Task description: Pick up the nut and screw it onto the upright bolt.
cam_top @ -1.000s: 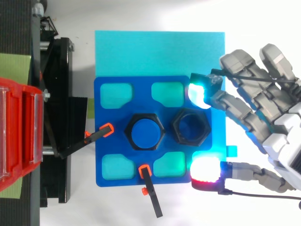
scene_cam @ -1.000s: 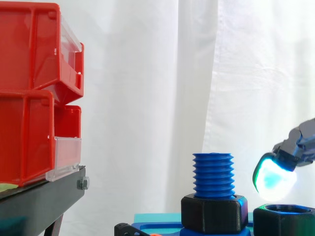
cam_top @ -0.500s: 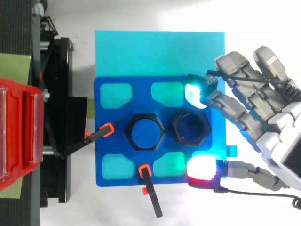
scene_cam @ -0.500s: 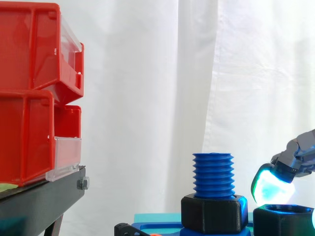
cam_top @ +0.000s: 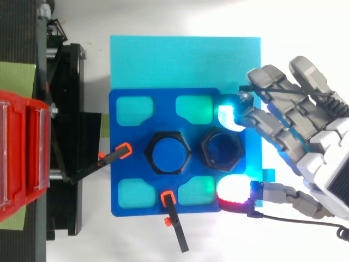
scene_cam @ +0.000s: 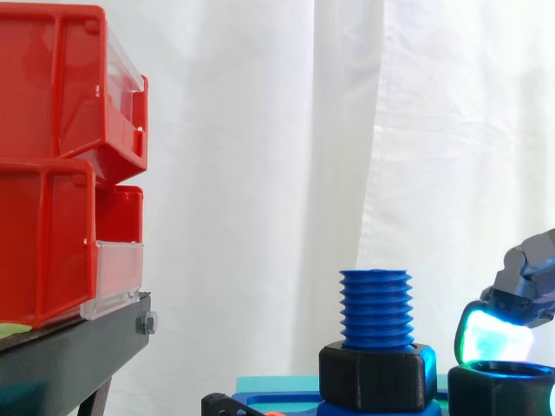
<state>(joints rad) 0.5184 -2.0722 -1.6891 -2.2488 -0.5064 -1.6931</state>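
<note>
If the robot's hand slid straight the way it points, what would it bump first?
Probably the loose black nut: it sits between the glowing fingertips, so it would meet the hand before the blue bolt beyond it. Height is hard to judge, though.

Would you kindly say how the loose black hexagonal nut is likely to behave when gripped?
The black hexagonal nut looks rigid and probably light, seemingly printed plastic. Its flat sides should give the pads purchase, and lying flat it seems unlikely to roll.
</note>
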